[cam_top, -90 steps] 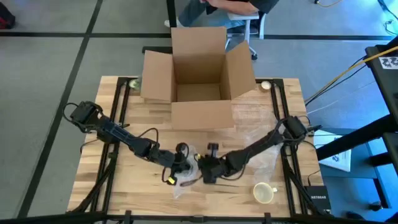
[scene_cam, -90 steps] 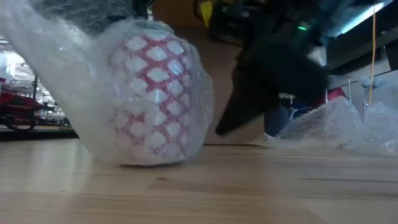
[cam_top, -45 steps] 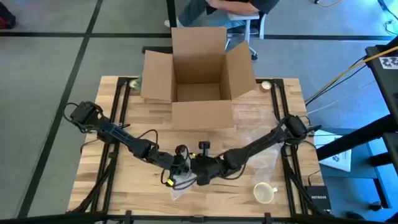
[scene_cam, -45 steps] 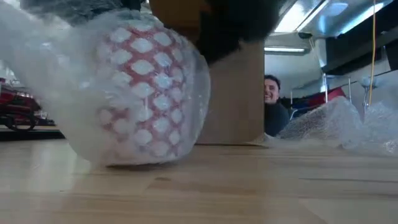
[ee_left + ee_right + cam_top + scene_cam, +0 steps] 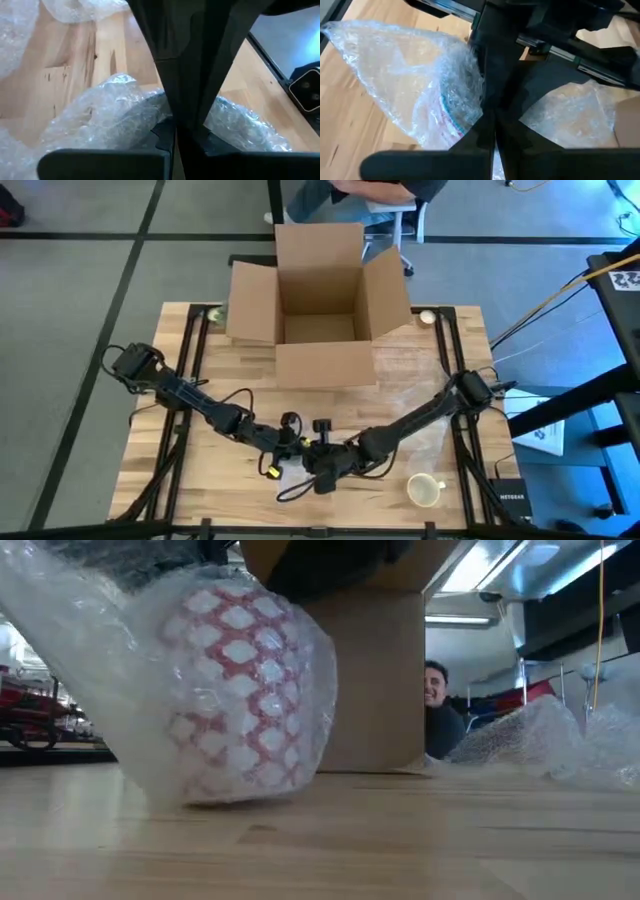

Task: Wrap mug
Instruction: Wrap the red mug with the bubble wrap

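Both grippers meet over the front centre of the wooden table (image 5: 210,480). Left gripper (image 5: 287,452) sits on the near-left side of the bundle; right gripper (image 5: 318,470) sits directly against it on the right, with the two arms converging from opposite table edges.

In the left wrist view, the dark fingers (image 5: 195,75) are drawn together and have bubble wrap (image 5: 100,115) beneath and beside them. In the right wrist view, the fingers (image 5: 492,75) are likewise closed against each other, pinching the wrap where it gathers at the bundle's edge.

Task object: a mug (image 5: 245,700) with a red-and-white lattice pattern, fully enclosed in the clear wrap. In the low view it rests on the table surface, tilted slightly, with loose film trailing upward and to the left.

Other items:
- An open cardboard box (image 5: 318,300) stands at the far centre of the table.
- A second, unwrapped pale mug (image 5: 424,489) stands upright near the front right corner.
- More bubble wrap lies on the right side of the table.
- A person (image 5: 438,720) is visible beyond the box.
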